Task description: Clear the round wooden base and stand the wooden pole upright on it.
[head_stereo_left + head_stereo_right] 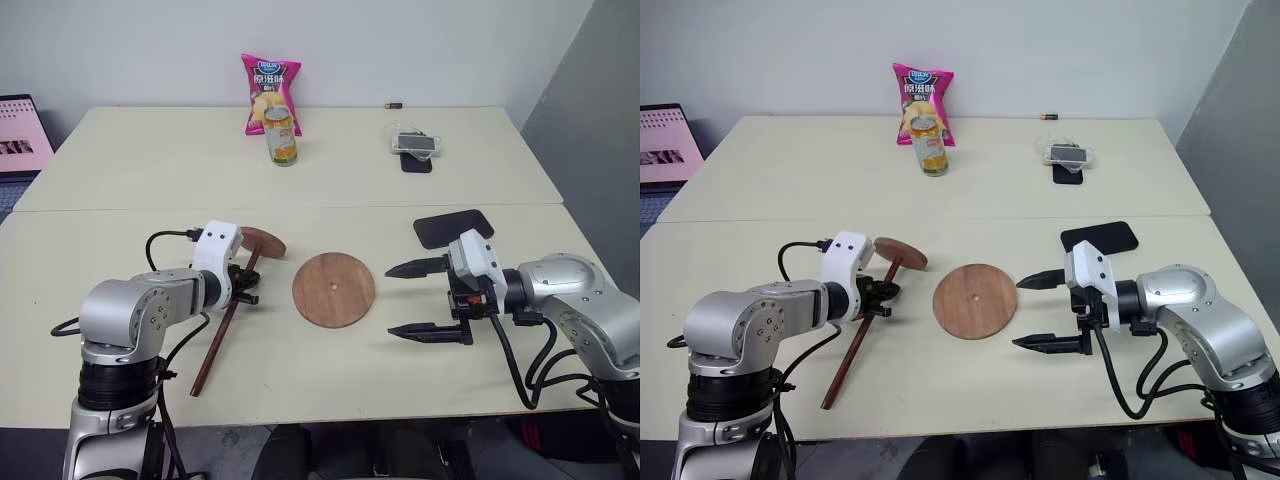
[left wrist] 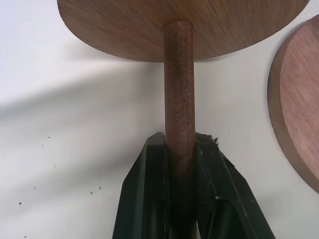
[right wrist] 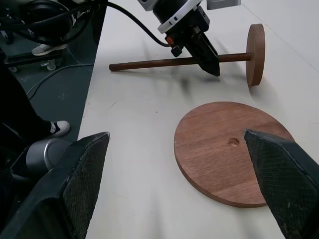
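Observation:
The round wooden base [image 1: 333, 289] lies flat at the table's middle front, its small centre hole showing and nothing on top. The wooden pole [image 1: 222, 333] lies on the table to the left of the base, with its fixed disc [image 1: 263, 241] at the far end, standing on edge. My left gripper [image 1: 243, 286] is shut on the pole a short way below that disc; the left wrist view shows both black fingers [image 2: 149, 189] pressed against the rod [image 2: 179, 89]. My right gripper [image 1: 405, 300] hovers open just right of the base, fingers wide apart and holding nothing.
A pink chip bag [image 1: 270, 92] and a drink can [image 1: 283, 136] stand at the back centre. A phone in clear wrap [image 1: 415, 143], a small battery [image 1: 393, 104] and a black card [image 1: 453, 227] lie to the right. A laptop [image 1: 20, 135] sits off the left edge.

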{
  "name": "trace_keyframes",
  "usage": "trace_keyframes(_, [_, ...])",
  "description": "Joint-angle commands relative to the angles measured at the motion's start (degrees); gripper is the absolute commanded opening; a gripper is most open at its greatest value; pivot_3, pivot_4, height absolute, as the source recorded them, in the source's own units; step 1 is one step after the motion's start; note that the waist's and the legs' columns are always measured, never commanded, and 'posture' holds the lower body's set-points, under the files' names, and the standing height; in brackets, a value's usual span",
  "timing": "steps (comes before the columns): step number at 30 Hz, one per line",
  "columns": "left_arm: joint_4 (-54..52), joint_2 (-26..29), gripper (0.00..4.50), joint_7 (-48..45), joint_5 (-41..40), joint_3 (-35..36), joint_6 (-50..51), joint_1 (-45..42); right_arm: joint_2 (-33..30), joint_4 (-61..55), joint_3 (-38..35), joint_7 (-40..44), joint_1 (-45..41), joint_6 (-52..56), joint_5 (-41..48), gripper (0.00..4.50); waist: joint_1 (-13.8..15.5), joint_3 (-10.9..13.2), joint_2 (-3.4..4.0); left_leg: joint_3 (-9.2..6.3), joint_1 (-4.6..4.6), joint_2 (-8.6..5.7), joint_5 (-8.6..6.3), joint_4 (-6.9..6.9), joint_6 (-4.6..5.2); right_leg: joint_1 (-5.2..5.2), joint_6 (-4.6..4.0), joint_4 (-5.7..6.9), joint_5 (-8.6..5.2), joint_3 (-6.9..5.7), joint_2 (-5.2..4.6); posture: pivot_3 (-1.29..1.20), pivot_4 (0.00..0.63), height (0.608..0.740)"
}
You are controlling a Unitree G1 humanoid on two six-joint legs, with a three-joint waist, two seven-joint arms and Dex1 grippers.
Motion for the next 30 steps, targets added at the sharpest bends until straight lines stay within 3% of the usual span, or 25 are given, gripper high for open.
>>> trace_keyframes(1, [-4.74,2.14,0.28,-5.66,-1.58,1.11,-8.88,-0.57,-1.24,-0.75,-2.09,-0.01,-0.25,-1.27,-0.22,4.5,0.0,0.0,0.0,0.0,-0.01,0.0,0.0,0.0,0.0,0.0,0.0,0.0,0.0,0.0,0.0,0.0,0.15,0.74])
trace_keyframes(10, [-8.14,-1.7,0.28,-14.81,-5.47,4.66,-32.15,-2.78,-2.8,-1.06,-5.14,-1.38,1.2,-1.39,-0.29,4.5,0.12,0.0,-0.01,0.03,-0.01,0.0,0.01,0.01,-0.01,0.0,-0.01,-0.01,0.0,0.0,-0.02,0.0,0.15,0.74])
trace_keyframes(15, [-6.8,-5.74,0.28,-16.78,-6.51,4.82,-42.36,-2.91,0.54,-1.22,-6.63,-7.58,1.1,-2.4,-1.49,4.5,-0.04,-0.01,-0.01,0.06,0.0,0.01,0.0,0.03,0.0,0.01,-0.01,0.01,0.01,0.02,0.0,0.0,0.15,0.74])
trace_keyframes(22, [-3.34,-12.54,0.28,-14.78,-1.87,-0.46,-53.69,-4.2,4.57,-4.85,-4.39,-13.99,4.86,-5.44,-5.71,4.5,0.15,-0.02,-0.03,0.06,-0.03,0.0,0.0,0.06,0.0,0.02,0.02,-0.01,0.02,0.02,-0.01,0.0,0.15,0.74])
trace_keyframes(30, [2.71,-15.94,0.28,-14.9,5.23,-7.33,-64.13,-3.69,4.3,-7.91,-2.77,-15.04,6.47,-2.55,-5.37,4.5,0.09,-0.03,-0.03,0.06,0.0,-0.01,-0.11,0.07,0.21,0.02,0.05,0.01,0.04,0.02,0.02,0.0,0.15,0.74])
